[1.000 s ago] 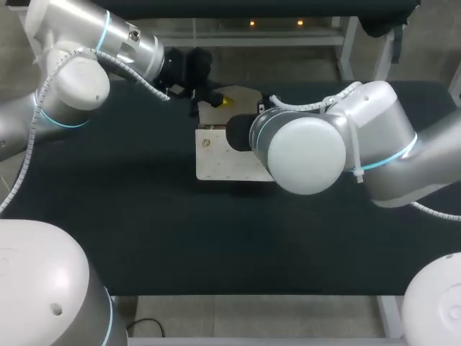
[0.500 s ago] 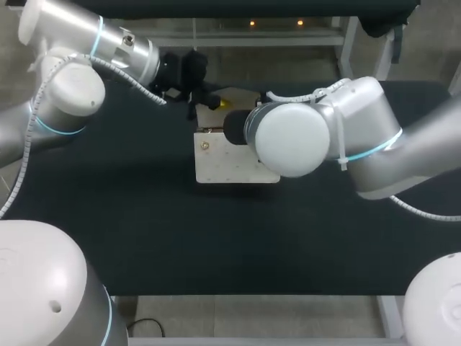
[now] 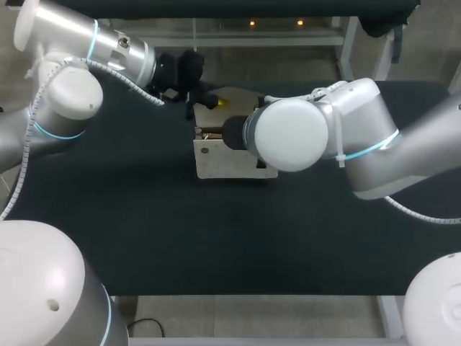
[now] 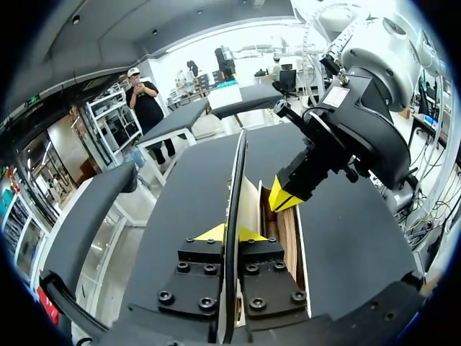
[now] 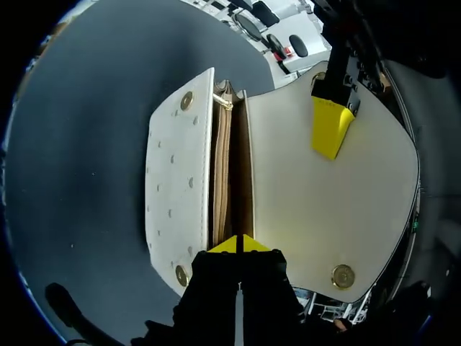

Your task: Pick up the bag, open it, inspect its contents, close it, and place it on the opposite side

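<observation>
A white studded bag (image 3: 216,158) lies in the middle of the black table (image 3: 144,216). Its flap (image 5: 324,209) stands raised, and my left gripper (image 4: 230,234) is shut on the flap's thin edge (image 4: 234,180). The tan inside (image 5: 227,180) shows between the studded front (image 5: 176,194) and the flap. My right gripper (image 5: 240,245) is shut, its tips at one end of the bag's mouth; whether it pinches the rim is unclear. In the head view the right arm's wrist (image 3: 288,133) hides that gripper. In the right wrist view one left fingertip (image 5: 331,130) shows on the flap.
Dark tabletop runs around the bag on every side. My two arms crowd the far middle of the table above the bag. A brass snap (image 5: 343,276) sits at the flap's corner.
My right arm has swung left and farther back over the bag. The left gripper has drawn the flap slightly left, and the bag's mouth now shows wider.
</observation>
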`<state>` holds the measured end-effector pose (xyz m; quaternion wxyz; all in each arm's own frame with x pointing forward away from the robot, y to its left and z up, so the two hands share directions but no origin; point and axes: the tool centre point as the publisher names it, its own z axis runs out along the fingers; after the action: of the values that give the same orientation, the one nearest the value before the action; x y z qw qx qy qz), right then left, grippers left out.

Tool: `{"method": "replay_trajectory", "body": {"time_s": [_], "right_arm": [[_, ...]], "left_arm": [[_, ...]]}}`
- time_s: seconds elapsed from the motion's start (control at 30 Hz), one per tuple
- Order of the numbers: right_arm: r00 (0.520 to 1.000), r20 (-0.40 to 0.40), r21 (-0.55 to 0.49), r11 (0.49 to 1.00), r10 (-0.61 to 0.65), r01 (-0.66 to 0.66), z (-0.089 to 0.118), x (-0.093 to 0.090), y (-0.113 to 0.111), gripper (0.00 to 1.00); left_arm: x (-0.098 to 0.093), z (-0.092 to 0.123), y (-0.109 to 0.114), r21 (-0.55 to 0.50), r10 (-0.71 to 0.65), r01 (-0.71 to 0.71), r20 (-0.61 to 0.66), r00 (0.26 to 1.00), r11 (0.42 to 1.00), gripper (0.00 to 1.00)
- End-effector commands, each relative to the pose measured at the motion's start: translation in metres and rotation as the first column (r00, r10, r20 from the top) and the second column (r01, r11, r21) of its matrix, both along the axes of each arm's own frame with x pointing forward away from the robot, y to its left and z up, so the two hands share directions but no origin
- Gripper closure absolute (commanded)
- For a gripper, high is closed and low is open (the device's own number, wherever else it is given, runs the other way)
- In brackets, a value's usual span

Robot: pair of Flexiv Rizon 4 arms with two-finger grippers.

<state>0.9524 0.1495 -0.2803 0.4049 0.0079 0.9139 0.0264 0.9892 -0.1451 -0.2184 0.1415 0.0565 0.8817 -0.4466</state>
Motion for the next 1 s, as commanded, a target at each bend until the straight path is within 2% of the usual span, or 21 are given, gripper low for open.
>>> {"method": "replay_trajectory", "body": {"time_s": [0.03,0.27,0.77,1.0], "right_arm": [[1.0,-0.002,0.0,1.0,0.0,0.0,-0.005,-0.004,-0.002,1.0],[1.0,-0.004,0.0,1.0,0.005,-0.005,-0.006,-0.009,0.0,1.0],[1.0,0.018,-0.004,1.0,0.003,-0.002,-0.004,0.005,0.006,1.0],[1.0,-0.009,-0.008,1.0,0.005,-0.005,-0.013,0.002,0.006,1.0]], "left_arm": [[-0.001,0.001,0.002,-0.016,0.006,-0.005,0.008,1.0,1.0,1.0],[-0.003,0.005,0.0,-0.018,-0.003,0.003,0.023,1.0,1.0,1.0],[-0.016,0.014,-0.003,-0.028,-0.028,0.03,0.054,0.998,0.999,1.0],[-0.015,0.017,0.002,-0.078,0.002,0.001,0.042,0.999,0.997,1.0]]}}
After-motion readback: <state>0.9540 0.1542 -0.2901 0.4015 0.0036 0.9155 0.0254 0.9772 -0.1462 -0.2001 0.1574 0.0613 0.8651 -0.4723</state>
